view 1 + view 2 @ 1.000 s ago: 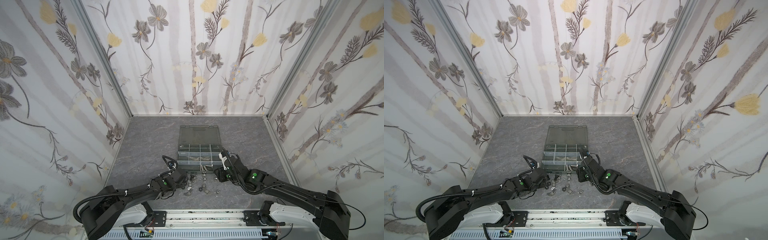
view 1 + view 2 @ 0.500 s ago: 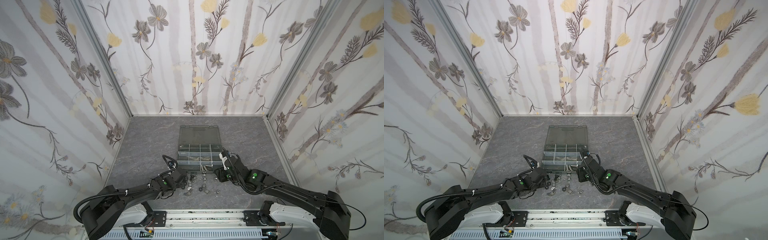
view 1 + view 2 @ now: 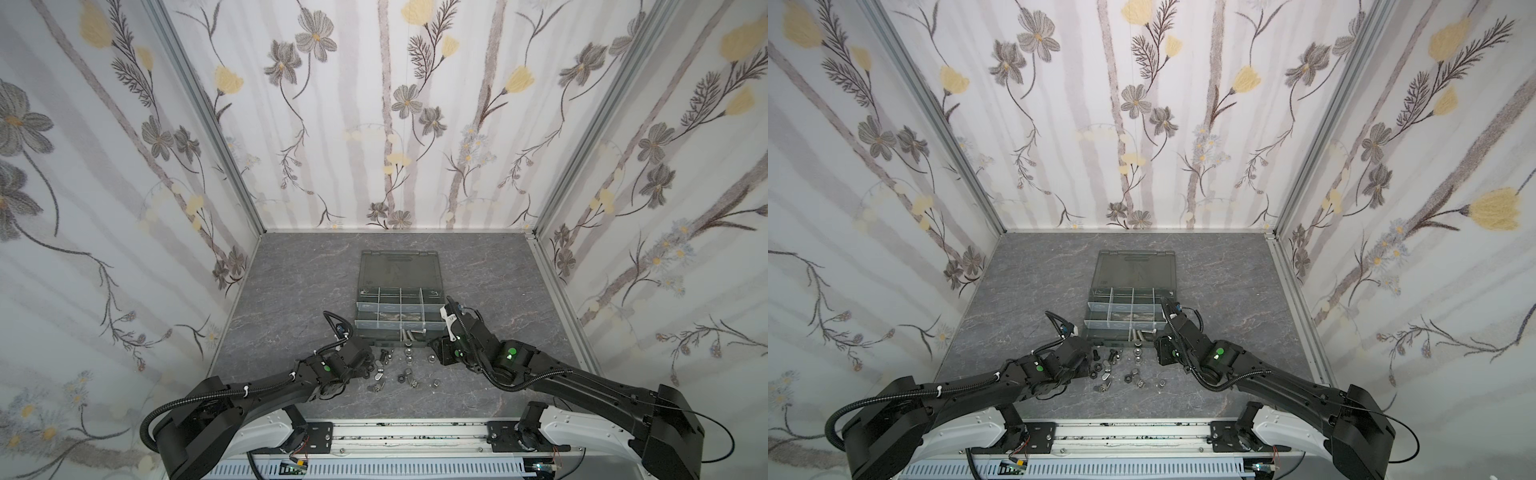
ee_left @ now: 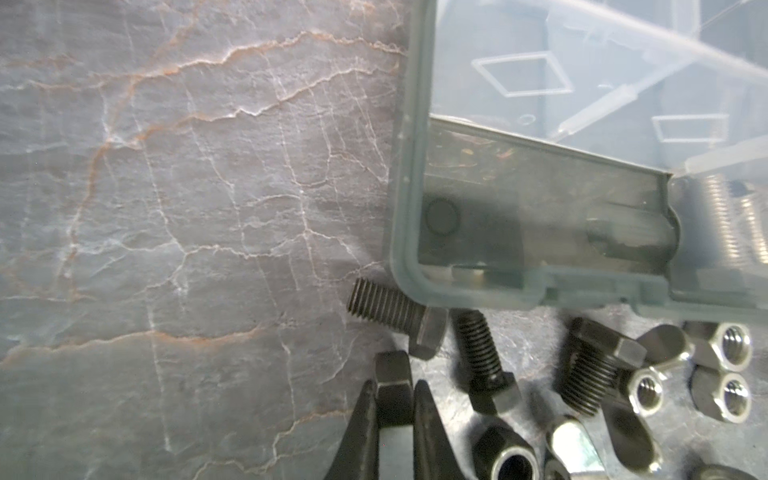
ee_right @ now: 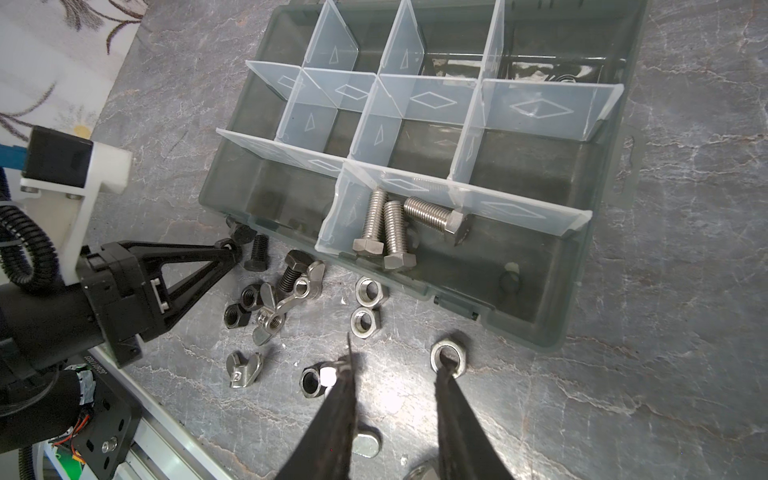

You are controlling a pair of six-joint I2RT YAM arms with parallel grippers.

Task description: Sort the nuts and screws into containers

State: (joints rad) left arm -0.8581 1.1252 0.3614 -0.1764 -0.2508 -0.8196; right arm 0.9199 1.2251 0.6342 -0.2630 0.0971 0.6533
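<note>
- Three silver screws (image 5: 392, 232) are lying together in one front-row compartment of the organizer box (image 5: 536, 328). The other compartments are looking empty or nearly so, so I judge the sorting to be at an early stage.
- Black screws (image 5: 259, 249), black nuts (image 5: 237, 316), silver nuts (image 5: 370, 291) and wing nuts (image 5: 286, 311) are lying loose on the tabletop (image 5: 623, 395) just in front of the box. All of them are waiting to be sorted.
- The left arm is reaching low over the tabletop. The left hand (image 4: 394, 386) is pinching a small black piece (image 4: 392, 370) between closed-down fingers, just beside the box's near corner. Whether it is a nut or a screw head, I cannot tell.
- The right arm is coming in low from the opposite side. The right hand (image 5: 397, 357) is pointing down at the tabletop before the box, fingers narrowly apart and gripping nothing. One tip is sitting at a silver nut (image 5: 436, 351); I cannot tell whether it is touching.
</note>
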